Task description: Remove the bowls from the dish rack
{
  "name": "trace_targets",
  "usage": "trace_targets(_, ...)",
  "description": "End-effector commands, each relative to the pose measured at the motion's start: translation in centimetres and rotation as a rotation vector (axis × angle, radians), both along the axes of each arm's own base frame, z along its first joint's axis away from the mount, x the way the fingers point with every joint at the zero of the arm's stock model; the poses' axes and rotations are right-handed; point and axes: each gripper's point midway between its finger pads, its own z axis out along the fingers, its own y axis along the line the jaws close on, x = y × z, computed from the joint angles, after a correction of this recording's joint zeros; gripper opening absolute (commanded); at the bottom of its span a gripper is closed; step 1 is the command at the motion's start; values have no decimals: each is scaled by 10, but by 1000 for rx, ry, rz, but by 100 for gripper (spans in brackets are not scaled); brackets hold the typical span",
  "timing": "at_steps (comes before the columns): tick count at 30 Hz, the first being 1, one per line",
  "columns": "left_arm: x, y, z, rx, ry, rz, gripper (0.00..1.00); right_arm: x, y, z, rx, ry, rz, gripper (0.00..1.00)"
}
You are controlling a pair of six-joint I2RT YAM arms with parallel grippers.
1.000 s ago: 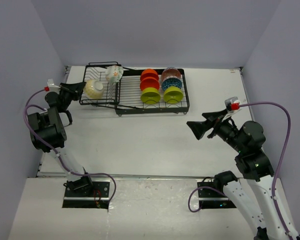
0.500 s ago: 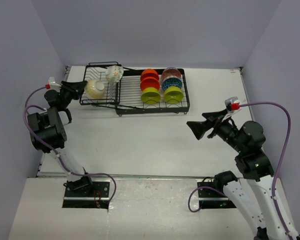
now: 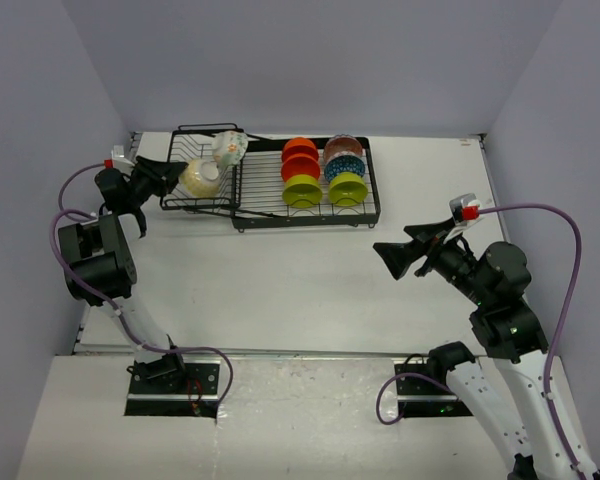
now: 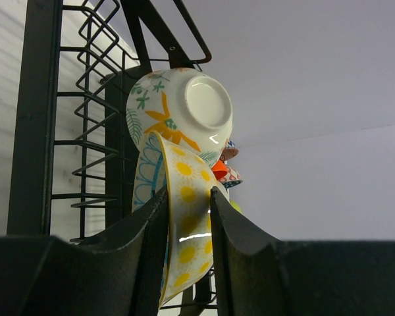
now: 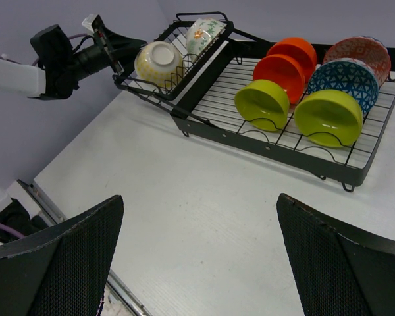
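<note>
Left gripper (image 4: 187, 197) clamps 1 yellow-dotted bowl (image 4: 183, 172) by its rim in rack (image 3: 305, 216) basket. Right gripper (image 3: 385, 258) gapes wide above table (image 3: 280, 290).

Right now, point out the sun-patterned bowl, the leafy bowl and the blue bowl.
sun-patterned bowl (image 4: 186, 204), left wrist view, outer wall.
leafy bowl (image 4: 207, 102), left wrist view, base.
blue bowl (image 5: 343, 76), right wrist view, outer side.

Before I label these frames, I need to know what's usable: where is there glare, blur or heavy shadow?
Left wrist view: left gripper fingers are dark, soft silhouettes; the yellow-dotted bowl between them is sharp, with one small glare streak. Right wrist view: right gripper fingers block both lower corners, lime green bowls crisp. Top external view: even light, faint shadows.
</note>
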Motion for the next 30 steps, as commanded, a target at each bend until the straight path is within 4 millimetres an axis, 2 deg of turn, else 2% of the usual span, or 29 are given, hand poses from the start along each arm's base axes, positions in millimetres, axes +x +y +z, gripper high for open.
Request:
trace_targets(1, -6, -18, 8, 4, 5, -94, 33, 0, 4, 6, 2, -28, 22, 99)
trace_targets(8, -8, -27, 16, -5, -5, -132, 32, 1, 3, 7, 1, -29, 21, 99)
trace_targets(18, -14, -44, 46, -7, -70, -183, 32, 2, 4, 5, -1, -23, 24, 99)
trace_targets(22, -16, -53, 49, -4, -71, -200, 32, 1, 4, 5, 1, -24, 24, 99)
trace_targets(30, -15, -56, 52, 5, -73, -202, 30, 1, 4, 6, 2, -27, 25, 99)
